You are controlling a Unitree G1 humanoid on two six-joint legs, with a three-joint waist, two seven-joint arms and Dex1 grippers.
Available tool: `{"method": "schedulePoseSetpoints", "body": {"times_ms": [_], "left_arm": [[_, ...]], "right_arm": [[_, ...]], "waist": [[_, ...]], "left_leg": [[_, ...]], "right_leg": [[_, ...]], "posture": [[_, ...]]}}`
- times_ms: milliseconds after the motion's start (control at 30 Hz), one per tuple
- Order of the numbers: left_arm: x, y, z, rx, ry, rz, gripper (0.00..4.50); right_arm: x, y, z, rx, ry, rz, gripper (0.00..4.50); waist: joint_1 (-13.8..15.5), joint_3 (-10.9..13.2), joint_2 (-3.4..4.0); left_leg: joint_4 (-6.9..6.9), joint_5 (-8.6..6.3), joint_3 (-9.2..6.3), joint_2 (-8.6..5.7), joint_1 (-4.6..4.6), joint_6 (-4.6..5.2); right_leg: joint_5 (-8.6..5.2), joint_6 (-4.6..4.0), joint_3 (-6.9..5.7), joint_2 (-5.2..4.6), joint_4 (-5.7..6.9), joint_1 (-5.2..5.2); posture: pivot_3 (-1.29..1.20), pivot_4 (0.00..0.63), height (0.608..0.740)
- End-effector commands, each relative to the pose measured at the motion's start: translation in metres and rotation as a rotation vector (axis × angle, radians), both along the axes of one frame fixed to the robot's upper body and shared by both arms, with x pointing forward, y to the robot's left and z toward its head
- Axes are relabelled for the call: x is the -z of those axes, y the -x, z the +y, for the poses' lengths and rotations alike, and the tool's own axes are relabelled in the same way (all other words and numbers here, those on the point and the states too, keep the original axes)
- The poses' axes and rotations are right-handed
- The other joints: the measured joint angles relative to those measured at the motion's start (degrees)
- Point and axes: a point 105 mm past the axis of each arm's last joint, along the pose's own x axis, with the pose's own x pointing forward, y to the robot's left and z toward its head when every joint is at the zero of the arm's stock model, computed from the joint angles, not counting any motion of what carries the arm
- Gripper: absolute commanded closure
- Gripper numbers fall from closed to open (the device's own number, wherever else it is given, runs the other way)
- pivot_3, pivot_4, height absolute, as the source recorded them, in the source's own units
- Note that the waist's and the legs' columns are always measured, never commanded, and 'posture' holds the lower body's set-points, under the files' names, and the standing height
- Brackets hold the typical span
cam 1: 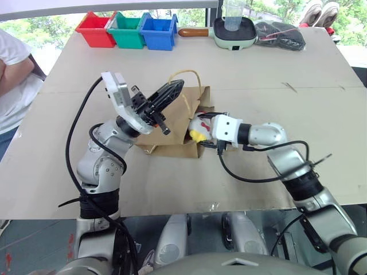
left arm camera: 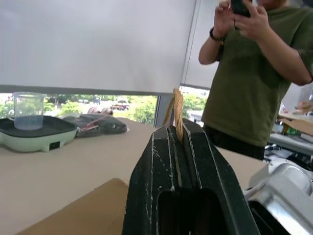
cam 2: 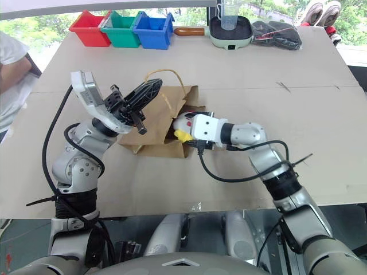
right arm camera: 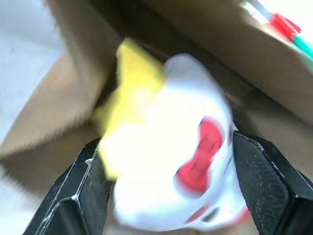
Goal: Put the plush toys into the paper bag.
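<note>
Observed paper bag (cam 1: 175, 129) lying on its side near the middle of the table (cam 1: 258, 74), mouth facing 3 o'clock. Left gripper (cam 1: 163, 98) raised over the bag's upper edge, fingers pressed fully together on one twisted loop handle (cam 1: 184, 74), holding that side of the mouth lifted. In the left wrist view, handle strand seen pinched between the two black fingers (left arm camera: 161, 161).

White plush toy (cam 1: 198, 127) sat right at the bag's mouth, yellow tuft toward 6 o'clock, red bow visible on its body. Right gripper (cam 1: 202, 127) reached in from 3 o'clock; in the right wrist view, fingers (right arm camera: 266, 181) gripped either side of the toy (right arm camera: 171, 156). Pads were touching the fur.

At the table's 12 o'clock edge: red bin (cam 1: 96, 28), green bin (cam 1: 127, 30), blue bin (cam 1: 157, 31) in a row. To their 3 o'clock, a pale green pan (cam 1: 234, 33) carrying a clear cup (cam 1: 234, 16), then a black cloth bundle (cam 1: 280, 35). Person in white at the table's 9 o'clock side (cam 1: 14, 80); person in olive shirt noted in left wrist view (left arm camera: 249, 73).
</note>
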Motion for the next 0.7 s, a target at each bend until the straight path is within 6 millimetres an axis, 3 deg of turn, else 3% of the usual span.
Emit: {"method": "schedulePoseSetpoints", "body": {"times_ms": [33, 133, 233, 500, 633, 700], "left_arm": [[-0.017, 0.006, -0.006, 0.041, 0.028, -0.061, 4.5], [-0.023, 0.003, -0.011, 0.059, 0.059, -0.06, 4.5], [-0.025, 0.001, -0.012, 0.071, 0.066, -0.06, 4.5], [-0.025, 0.0, -0.018, 0.097, 0.064, -0.056, 4.5], [-0.025, 0.002, -0.018, 0.09, 0.057, -0.06, 4.5], [-0.025, 0.003, -0.017, 0.082, 0.056, -0.062, 4.5]], "right_arm": [[-0.02, 0.006, -0.011, 0.055, -0.065, 0.01, 1.06], [-0.02, 0.007, -0.032, 0.161, -0.118, 0.092, 1.06], [-0.021, 0.014, -0.035, 0.173, -0.146, 0.132, 1.06], [0.025, -0.007, -0.029, 0.261, -0.072, 0.255, 1.06], [0.031, -0.017, -0.031, 0.294, -0.05, 0.258, 2.09], [0.03, -0.019, -0.03, 0.289, -0.04, 0.248, 3.09]], "waist": [[-0.14, 0.0, 0.0], [0.26, 0.0, -0.01], [0.28, 0.0, -0.01], [-0.23, -0.01, -0.01], [-0.28, -0.01, -0.02], [-0.28, -0.01, -0.02]], "left_leg": [[0.0, 0.0, 0.01, 0.0, 0.0, 0.0], [0.0, 0.0, 0.03, 0.0, -0.01, 0.0], [0.02, 0.0, 0.07, -0.03, -0.02, 0.0], [0.01, 0.0, 0.21, 0.0, 0.01, 0.0], [0.01, 0.0, 0.2, -0.01, 0.02, 0.0], [0.01, 0.0, 0.19, 0.01, 0.02, 0.0]], "right_leg": [[0.0, 0.0, 0.0, 0.01, 0.0, 0.0], [0.0, 0.0, -0.06, 0.02, -0.01, 0.03], [0.0, 0.0, -0.02, 0.0, -0.03, 0.04], [-0.01, 0.0, -0.03, 0.06, -0.02, 0.04], [-0.01, 0.0, -0.02, 0.06, -0.01, 0.04], [-0.01, 0.0, -0.03, 0.08, -0.01, 0.04]], "posture": [[0.0, 0.15, 0.74], [0.0, 0.15, 0.74], [0.0, 0.15, 0.74], [0.0, 0.15, 0.74], [0.0, 0.15, 0.74], [0.0, 0.15, 0.74]]}}
